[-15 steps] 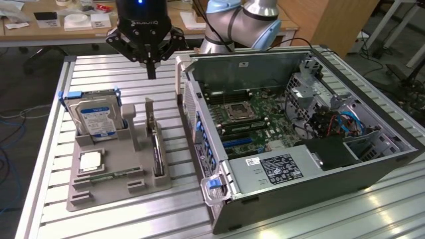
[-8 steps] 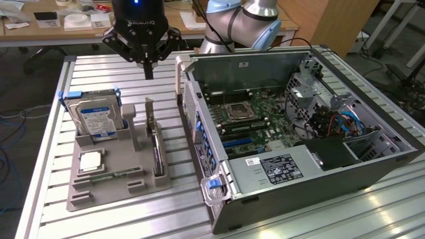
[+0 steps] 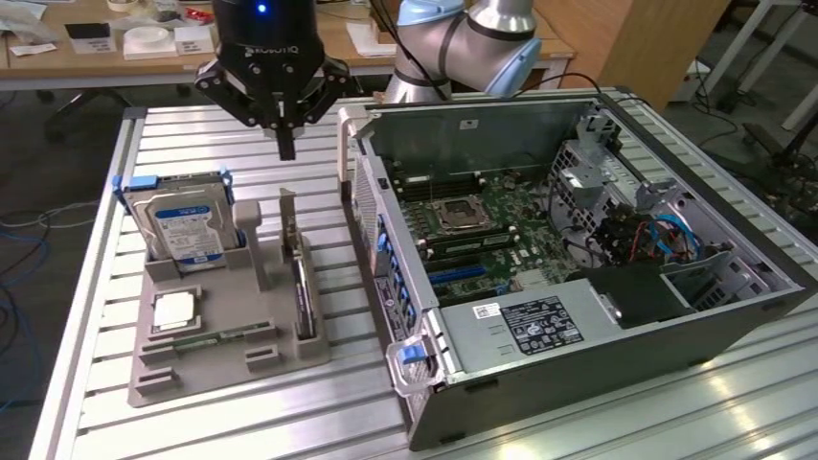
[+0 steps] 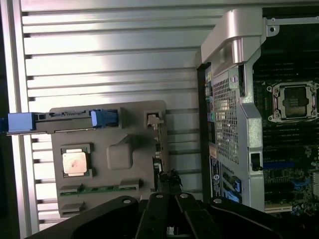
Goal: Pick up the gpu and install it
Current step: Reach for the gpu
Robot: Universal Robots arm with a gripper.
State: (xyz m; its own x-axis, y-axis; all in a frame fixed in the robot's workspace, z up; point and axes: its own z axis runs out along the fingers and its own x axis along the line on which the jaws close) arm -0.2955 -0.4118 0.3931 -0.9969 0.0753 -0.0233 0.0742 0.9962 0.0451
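gpu (image 3: 303, 297) — thin card on edge in grey holder (image 3: 237, 297), silver bracket upright | jaws together, above it

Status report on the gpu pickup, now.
Gripper shut, empty, hovering over the gray holder. The gpu stands upright in that holder, not yet picked. Nothing seen in the way.
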